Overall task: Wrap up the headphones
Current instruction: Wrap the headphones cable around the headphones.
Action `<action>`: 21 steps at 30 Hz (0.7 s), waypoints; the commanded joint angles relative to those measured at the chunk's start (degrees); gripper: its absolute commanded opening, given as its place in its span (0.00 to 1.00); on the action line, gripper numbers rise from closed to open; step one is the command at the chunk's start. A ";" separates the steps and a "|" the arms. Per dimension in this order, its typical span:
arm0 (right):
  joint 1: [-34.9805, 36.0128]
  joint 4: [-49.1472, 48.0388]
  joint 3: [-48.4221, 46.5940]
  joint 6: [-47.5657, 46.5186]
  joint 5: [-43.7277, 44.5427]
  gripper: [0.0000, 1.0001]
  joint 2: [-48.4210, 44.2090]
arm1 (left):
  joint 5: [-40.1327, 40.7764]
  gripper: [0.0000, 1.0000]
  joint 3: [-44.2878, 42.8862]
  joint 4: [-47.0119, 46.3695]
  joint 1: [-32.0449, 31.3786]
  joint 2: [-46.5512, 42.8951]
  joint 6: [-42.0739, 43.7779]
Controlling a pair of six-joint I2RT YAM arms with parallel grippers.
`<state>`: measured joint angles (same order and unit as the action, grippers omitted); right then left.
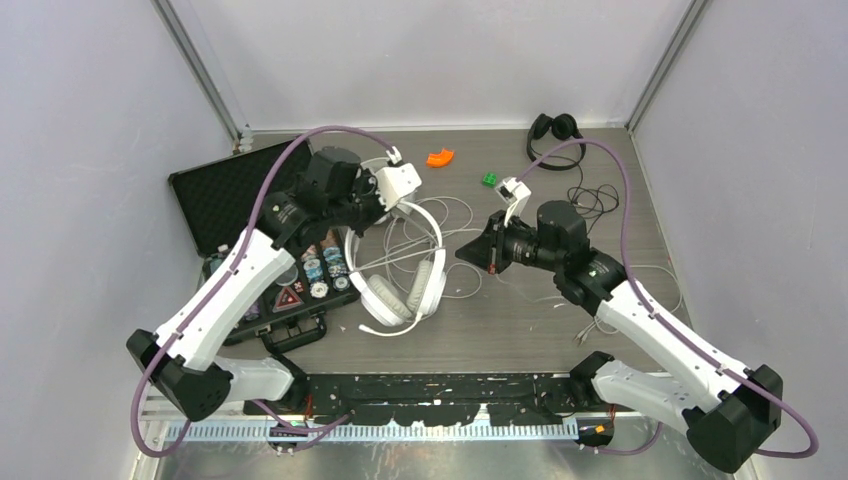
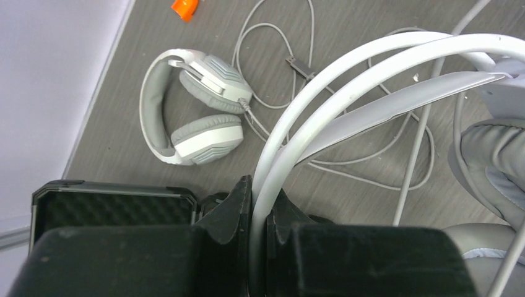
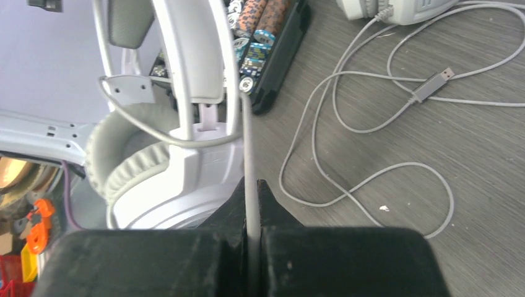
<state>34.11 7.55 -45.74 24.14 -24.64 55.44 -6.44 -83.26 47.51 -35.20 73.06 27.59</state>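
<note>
A white over-ear headset (image 1: 400,280) is at the table's middle. My left gripper (image 1: 358,222) is shut on its headband (image 2: 347,93), with the band passing between the jaws in the left wrist view (image 2: 260,210). My right gripper (image 1: 478,252) is shut on this headset's white cable (image 3: 249,154), which is wound around the headband. A second white and grey headset (image 2: 192,108) lies on the table beyond, its cable (image 2: 278,62) loose. The small black headset (image 1: 555,130) lies at the far right with its black cable (image 1: 592,197).
An open black case (image 1: 225,190) holding poker chips (image 1: 315,272) lies at the left, under my left arm. An orange piece (image 1: 440,157) and a green piece (image 1: 489,179) lie at the back. Loose white cable with a USB plug (image 3: 433,83) loops over the table's middle.
</note>
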 commanded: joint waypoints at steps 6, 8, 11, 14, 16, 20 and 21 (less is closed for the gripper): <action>-0.25 5.29 -9.09 4.68 -8.12 0.00 1.55 | 10.01 0.00 2.37 -8.30 -0.36 -5.15 -3.16; -0.20 2.73 -9.64 7.23 -10.80 0.00 2.31 | 11.68 0.00 2.71 -8.24 -0.40 -5.40 -4.48; -0.21 -1.13 -10.25 11.60 -14.16 0.00 3.88 | 14.69 0.00 3.03 -8.35 -0.51 -5.58 -7.43; -0.24 -6.22 -10.04 15.96 -16.56 0.00 5.24 | 16.89 0.00 3.54 -8.63 -0.56 -6.10 -9.69; -0.19 -9.39 -10.07 18.30 -17.59 0.00 6.06 | 17.58 0.00 4.11 -8.78 -0.58 -6.61 -9.96; -0.20 -12.27 -11.28 21.32 -18.14 0.00 7.76 | 19.15 0.00 5.27 -9.65 -0.76 -7.50 -10.00; -0.18 -12.62 -11.72 22.07 -18.17 0.02 8.14 | 19.86 0.00 5.38 -9.78 -0.75 -7.59 -10.29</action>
<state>34.04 3.07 -53.17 41.12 -39.81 63.24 8.14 -77.91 41.98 -36.05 67.83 19.51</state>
